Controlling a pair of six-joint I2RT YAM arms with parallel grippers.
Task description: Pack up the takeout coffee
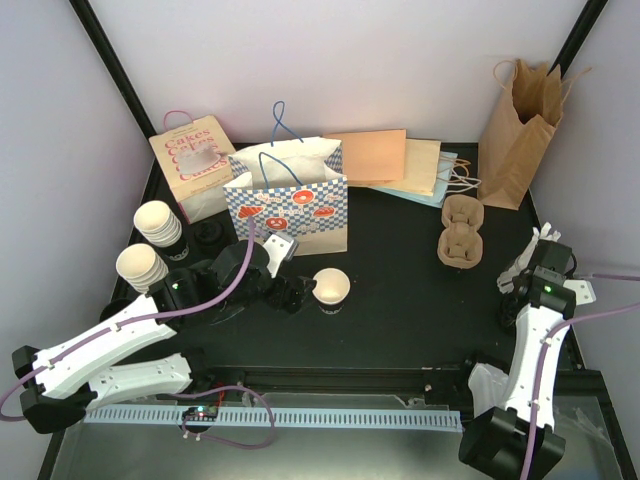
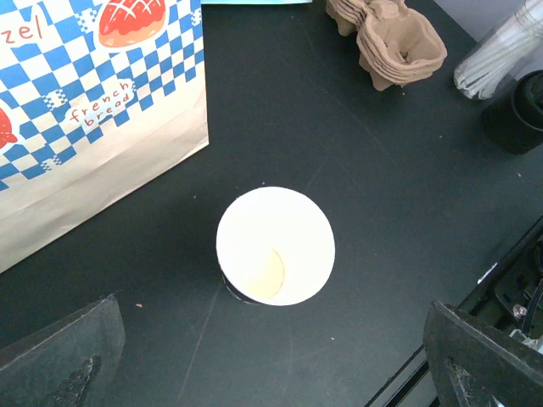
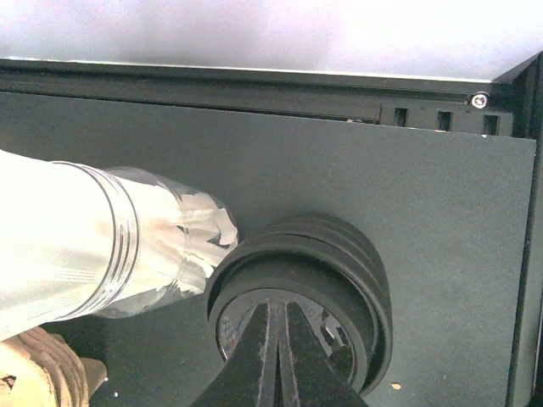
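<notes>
A single cream-white paper cup (image 1: 331, 288) stands upright and unlidded on the tabletop (image 1: 400, 310), just in front of the blue-checked bag (image 1: 290, 205). No lid is on it, so the packing is judged to be at an early step.

The left jaws are spread fully wide and nothing is held in them. In the left wrist view the cup is framed between the two fingers (image 2: 64, 356), ahead of them and untouched. This is read as a line-up for a grasp around the cup's wall.

Two stacks of cups (image 1: 160, 222) and (image 1: 142, 265) are kept at the left edge, beside the left arm. The black lids (image 3: 297, 288) are stacked at the far right, next to a clear plastic sleeve (image 3: 110, 246).

The right jaws are pressed fully together, their tips over the middle of the top lid. Nothing is seen clamped between them, and whether the lid is touched cannot be told. The supplies seem to be split so that cups are served by the left arm and lids by the right.

Between the two sides lies a cardboard cup carrier (image 1: 462, 230). A brown paper bag (image 1: 520, 130), a "Cakes" bag (image 1: 195, 165) and some flat bags (image 1: 390, 160) are set along the back.
</notes>
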